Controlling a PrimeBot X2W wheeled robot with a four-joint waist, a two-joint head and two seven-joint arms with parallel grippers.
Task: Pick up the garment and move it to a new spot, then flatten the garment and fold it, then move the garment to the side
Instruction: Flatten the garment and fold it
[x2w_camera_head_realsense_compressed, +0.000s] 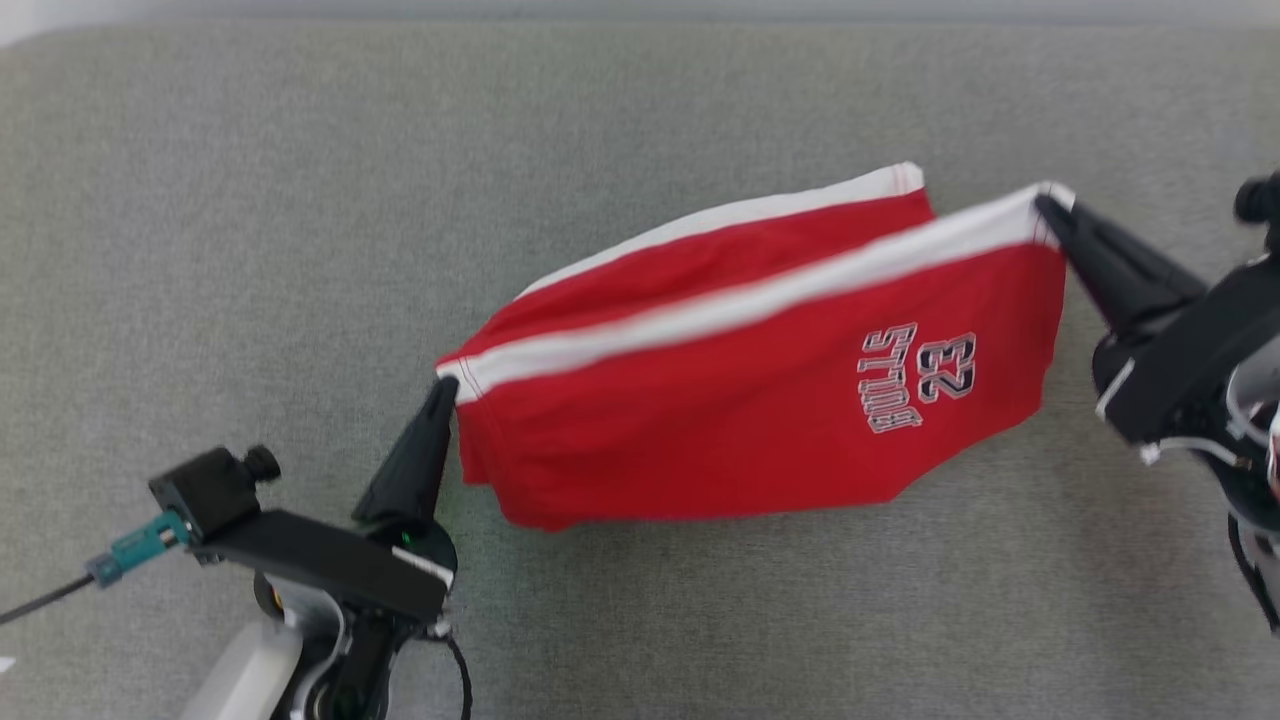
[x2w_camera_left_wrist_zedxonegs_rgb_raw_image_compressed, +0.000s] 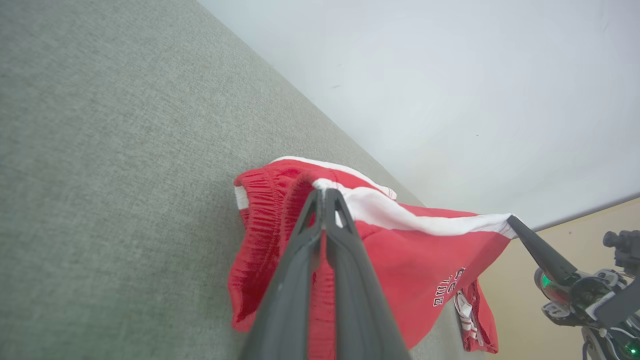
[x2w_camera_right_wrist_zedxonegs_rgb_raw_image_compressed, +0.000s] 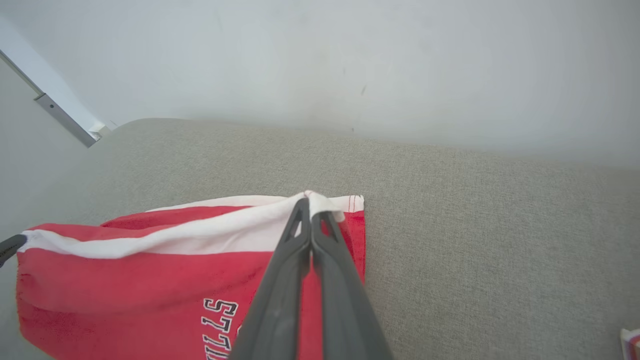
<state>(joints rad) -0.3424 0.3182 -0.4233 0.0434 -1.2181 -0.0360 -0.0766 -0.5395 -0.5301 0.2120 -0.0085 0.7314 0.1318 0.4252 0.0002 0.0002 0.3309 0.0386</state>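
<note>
The garment (x2w_camera_head_realsense_compressed: 740, 400) is a pair of red shorts with white side stripes and a "23 BULLS" print, stretched between both grippers above the grey surface. My left gripper (x2w_camera_head_realsense_compressed: 445, 390) is shut on its left corner at the white stripe, near the elastic waistband (x2w_camera_left_wrist_zedxonegs_rgb_raw_image_compressed: 260, 235). My right gripper (x2w_camera_head_realsense_compressed: 1050, 210) is shut on the opposite corner of the same stripe. The left wrist view has the left gripper (x2w_camera_left_wrist_zedxonegs_rgb_raw_image_compressed: 324, 192) pinching the cloth, with the right gripper (x2w_camera_left_wrist_zedxonegs_rgb_raw_image_compressed: 512, 220) at the far end. The right gripper (x2w_camera_right_wrist_zedxonegs_rgb_raw_image_compressed: 309, 202) pinches the white hem, the garment (x2w_camera_right_wrist_zedxonegs_rgb_raw_image_compressed: 125, 280) hanging below.
A grey fabric surface (x2w_camera_head_realsense_compressed: 300, 200) spreads under and around the garment on all sides. A pale wall (x2w_camera_right_wrist_zedxonegs_rgb_raw_image_compressed: 320, 60) rises behind its far edge. Tan floor (x2w_camera_left_wrist_zedxonegs_rgb_raw_image_compressed: 575, 220) shows beyond the surface in the left wrist view.
</note>
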